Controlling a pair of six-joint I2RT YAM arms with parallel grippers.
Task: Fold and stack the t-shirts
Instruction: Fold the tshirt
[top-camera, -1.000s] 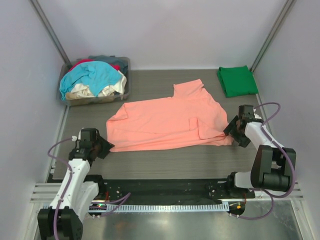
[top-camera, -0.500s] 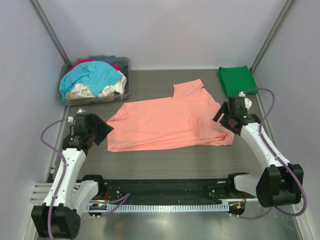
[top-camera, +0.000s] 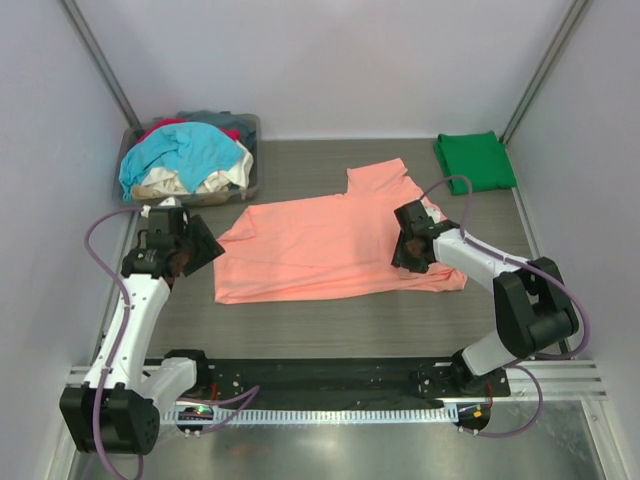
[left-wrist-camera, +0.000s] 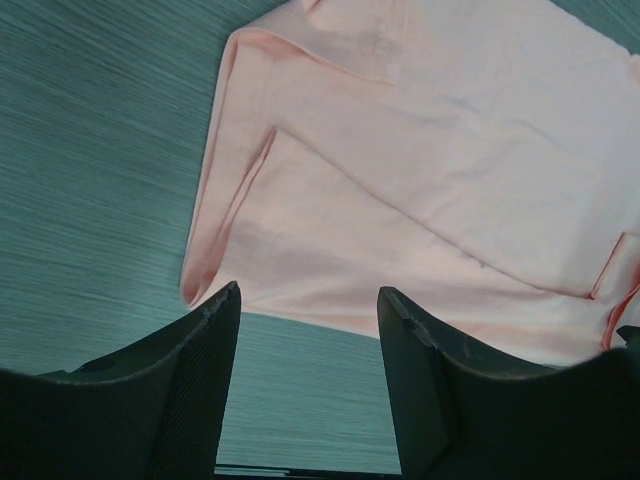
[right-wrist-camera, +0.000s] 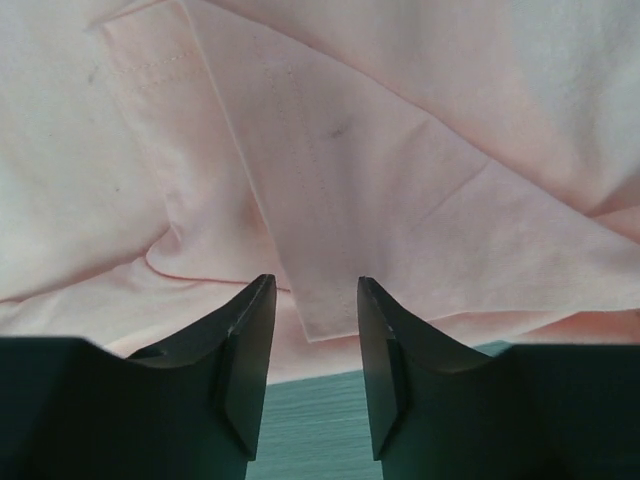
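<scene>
A salmon-pink t-shirt (top-camera: 320, 245) lies spread on the grey table (top-camera: 330, 320), one sleeve folded in near its right end. My left gripper (top-camera: 207, 254) hovers at the shirt's left edge. In the left wrist view this gripper (left-wrist-camera: 308, 325) is open over bare table, just short of the shirt's (left-wrist-camera: 420, 170) folded corner. My right gripper (top-camera: 404, 254) is over the folded sleeve. In the right wrist view it (right-wrist-camera: 312, 312) is open, and the sleeve's (right-wrist-camera: 330, 250) hem end lies between its fingertips. A folded dark green t-shirt (top-camera: 475, 160) sits at the back right.
A grey tub (top-camera: 250, 185) at the back left holds a heap of turquoise, cream and red t-shirts (top-camera: 185, 155). Side walls run close along both table edges. The black rail (top-camera: 320, 375) with the arm bases crosses the near edge.
The left arm rose from the front left to the shirt's left edge and its jaws opened. The right arm swung from the shirt's right end inward over the folded sleeve, jaws narrowing.
</scene>
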